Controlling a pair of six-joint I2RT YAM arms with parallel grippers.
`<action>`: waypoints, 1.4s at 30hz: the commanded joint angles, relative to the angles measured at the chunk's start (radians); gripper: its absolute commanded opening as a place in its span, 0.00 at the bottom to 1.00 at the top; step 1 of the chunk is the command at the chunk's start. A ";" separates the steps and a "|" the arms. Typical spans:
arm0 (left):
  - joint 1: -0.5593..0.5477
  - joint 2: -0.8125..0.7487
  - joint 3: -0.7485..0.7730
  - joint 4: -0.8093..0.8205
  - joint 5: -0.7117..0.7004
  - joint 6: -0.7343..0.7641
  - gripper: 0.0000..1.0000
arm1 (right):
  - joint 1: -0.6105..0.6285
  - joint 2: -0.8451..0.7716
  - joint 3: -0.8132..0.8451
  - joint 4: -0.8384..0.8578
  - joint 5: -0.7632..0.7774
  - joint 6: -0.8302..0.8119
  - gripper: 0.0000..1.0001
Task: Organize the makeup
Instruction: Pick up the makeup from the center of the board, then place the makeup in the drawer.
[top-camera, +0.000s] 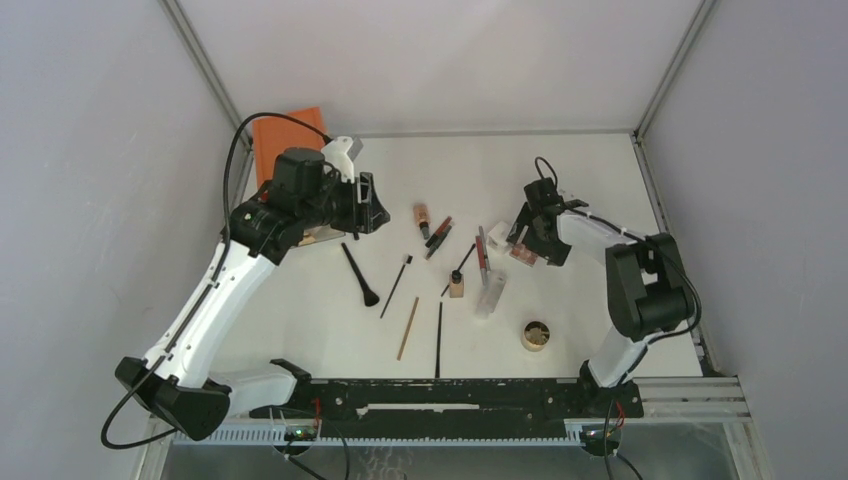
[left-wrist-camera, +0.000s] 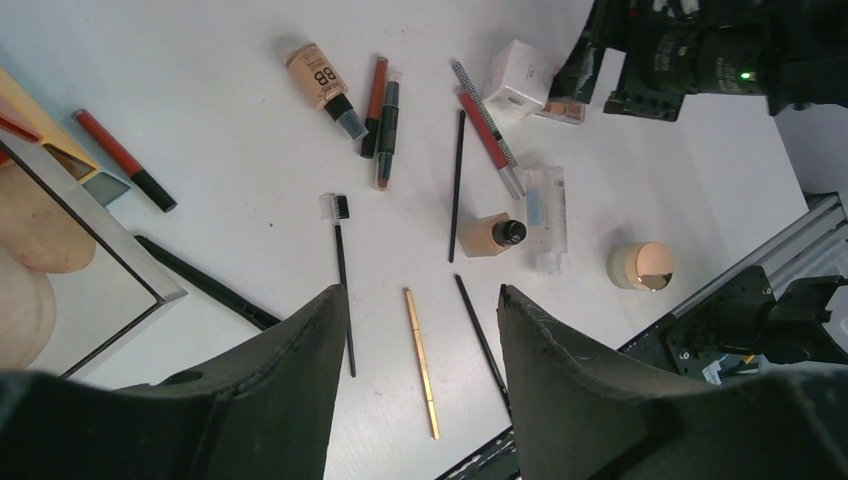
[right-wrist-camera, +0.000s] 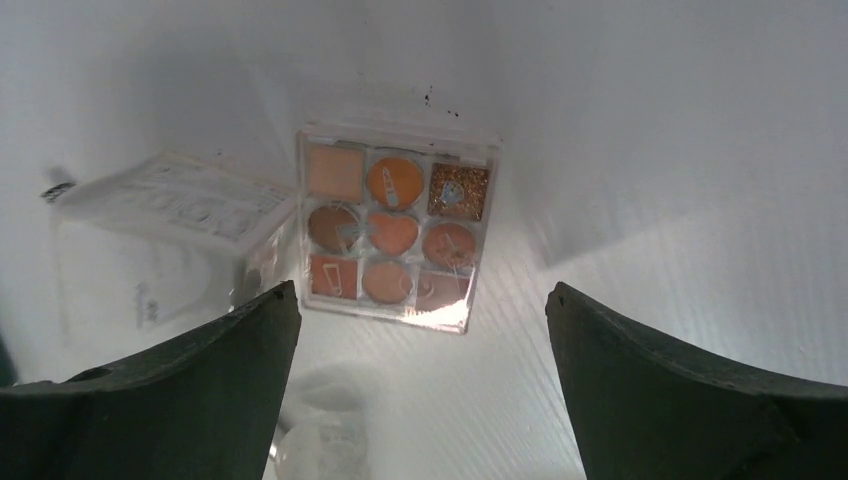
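Observation:
The makeup lies spread over the white table: a black brush (top-camera: 360, 275), a spoolie (top-camera: 397, 285), a wooden pencil (top-camera: 408, 328) (left-wrist-camera: 421, 348), a black pencil (top-camera: 439, 338), a BB tube (left-wrist-camera: 322, 80), a foundation bottle (left-wrist-camera: 490, 235), a clear tube (top-camera: 490, 293) and a round compact (top-camera: 536, 335). My left gripper (top-camera: 375, 210) (left-wrist-camera: 422, 292) hangs open and empty by the orange box, high above the pencils. A reddish-pan palette (right-wrist-camera: 395, 235) (top-camera: 523, 253) lies flat just under my right gripper (top-camera: 528, 240) (right-wrist-camera: 420, 290), whose jaws stand wide open on either side of its near edge, apart from it.
The orange box (top-camera: 285, 140) stands at the back left, with an open drawer (left-wrist-camera: 90, 250) at the left wrist view's left edge and a red pencil (left-wrist-camera: 122, 158) beside it. A small white box (top-camera: 498, 235) (right-wrist-camera: 180, 205) lies against the palette's left side. Grey walls enclose the table.

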 joint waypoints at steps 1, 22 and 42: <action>-0.007 0.003 -0.006 0.038 0.029 0.017 0.62 | -0.001 0.079 0.055 0.043 -0.063 0.017 1.00; -0.007 0.023 -0.040 0.113 0.124 -0.076 0.63 | 0.050 0.088 0.106 -0.011 0.069 -0.100 0.70; -0.006 0.181 -0.169 0.456 0.392 -0.406 0.83 | 0.144 -0.434 -0.021 0.105 -0.387 -0.312 0.70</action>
